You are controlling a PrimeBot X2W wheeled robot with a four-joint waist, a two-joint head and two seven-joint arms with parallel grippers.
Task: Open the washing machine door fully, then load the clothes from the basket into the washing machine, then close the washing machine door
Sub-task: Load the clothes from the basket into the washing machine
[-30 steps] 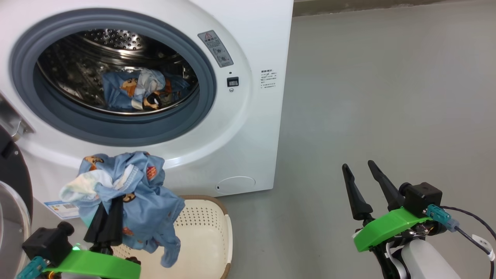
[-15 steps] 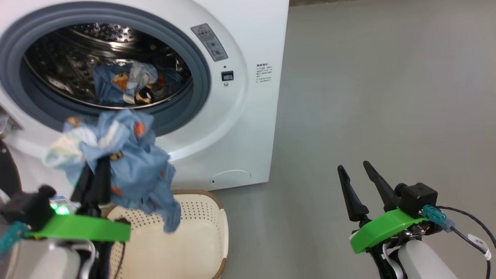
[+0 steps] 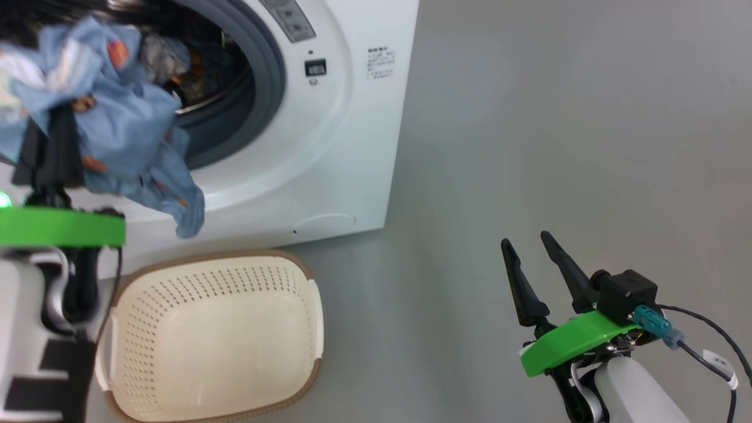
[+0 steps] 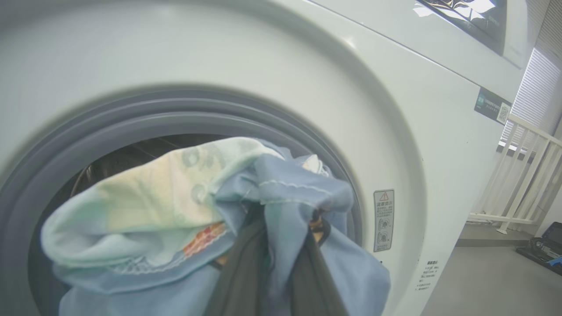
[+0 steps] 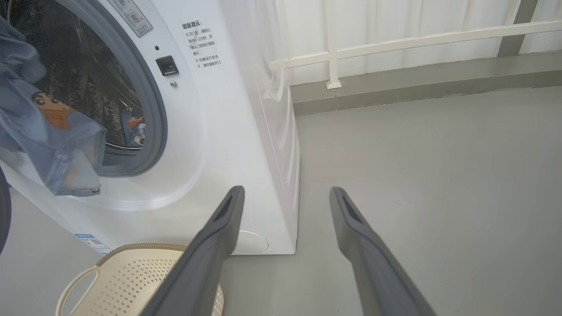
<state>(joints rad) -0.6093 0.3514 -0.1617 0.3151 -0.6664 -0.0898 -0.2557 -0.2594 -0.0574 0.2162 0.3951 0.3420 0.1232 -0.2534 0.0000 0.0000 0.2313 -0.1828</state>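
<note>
My left gripper [image 3: 56, 117] is shut on a bundle of light blue clothes [image 3: 111, 117] and holds it up in front of the washing machine's [image 3: 329, 147] open drum mouth. In the left wrist view the clothes [image 4: 210, 206] drape over my dark fingers [image 4: 243, 281], just before the grey gasket [image 4: 131, 109]. More blue clothes [image 5: 131, 127] lie inside the drum. The cream basket [image 3: 211, 335] stands on the floor below, with nothing in it. My right gripper [image 3: 529, 244] stands open and apart at the lower right. A dark curved sliver [image 5: 2, 210] looks like the door's rim.
Bare grey floor [image 3: 558, 117] stretches to the right of the washer. A white railing [image 5: 395, 41] runs along the wall behind it. The basket [image 5: 145, 281] sits close against the washer's front [image 5: 228, 131].
My left gripper has lifted the blue clothes from above the basket up to the drum opening. The head view has shifted, so the washer sits higher and further left. The right gripper stays open.
</note>
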